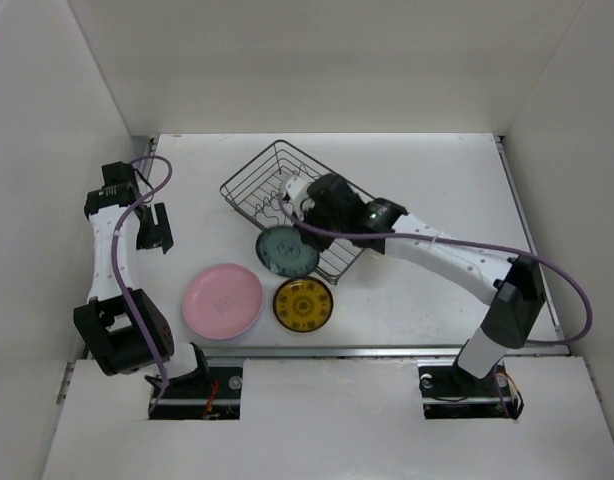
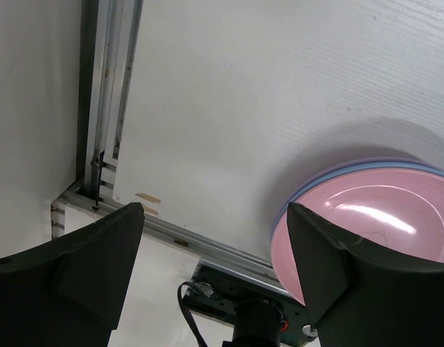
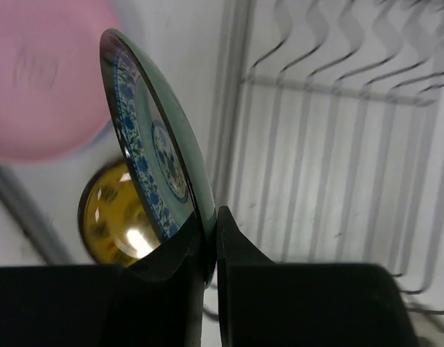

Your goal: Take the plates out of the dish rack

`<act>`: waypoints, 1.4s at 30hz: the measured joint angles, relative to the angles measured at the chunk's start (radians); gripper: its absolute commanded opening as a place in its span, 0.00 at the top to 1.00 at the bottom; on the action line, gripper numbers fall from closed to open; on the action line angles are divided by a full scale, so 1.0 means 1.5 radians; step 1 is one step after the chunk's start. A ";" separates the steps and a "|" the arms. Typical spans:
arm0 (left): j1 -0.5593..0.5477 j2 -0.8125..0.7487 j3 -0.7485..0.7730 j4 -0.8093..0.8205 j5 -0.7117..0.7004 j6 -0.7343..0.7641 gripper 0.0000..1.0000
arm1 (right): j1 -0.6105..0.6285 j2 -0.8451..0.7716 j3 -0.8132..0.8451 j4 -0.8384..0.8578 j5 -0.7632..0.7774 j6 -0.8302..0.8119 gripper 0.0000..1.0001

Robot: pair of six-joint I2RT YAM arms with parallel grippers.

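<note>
My right fingers [image 3: 233, 242] pinch the teal plate [image 3: 157, 159] by its rim. It hangs tilted at the lower-left edge of the rack [image 1: 249, 165], with the yellow plate [image 1: 303, 304] just below it in frame. My left fingers [image 2: 99, 267] are spread and empty.

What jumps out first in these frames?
The right gripper stands out first, shut on the rim of the dark teal plate at the near edge of the dish rack. Next comes the pink plate topping a stack near the table's front, with the mustard-yellow plate lying flat beside it. The left gripper hangs open and empty at the far left.
</note>
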 measured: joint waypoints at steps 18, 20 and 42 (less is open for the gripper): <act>0.000 -0.062 -0.037 -0.001 0.019 0.002 0.21 | 0.117 0.076 -0.134 -0.052 0.040 0.076 0.49; 0.000 -0.064 -0.037 -0.001 0.020 0.002 0.21 | 0.123 0.093 -0.136 -0.056 0.050 0.073 0.45; 0.000 -0.064 -0.037 -0.001 0.020 0.006 0.21 | 0.100 -0.042 -0.180 -0.021 0.234 0.105 0.18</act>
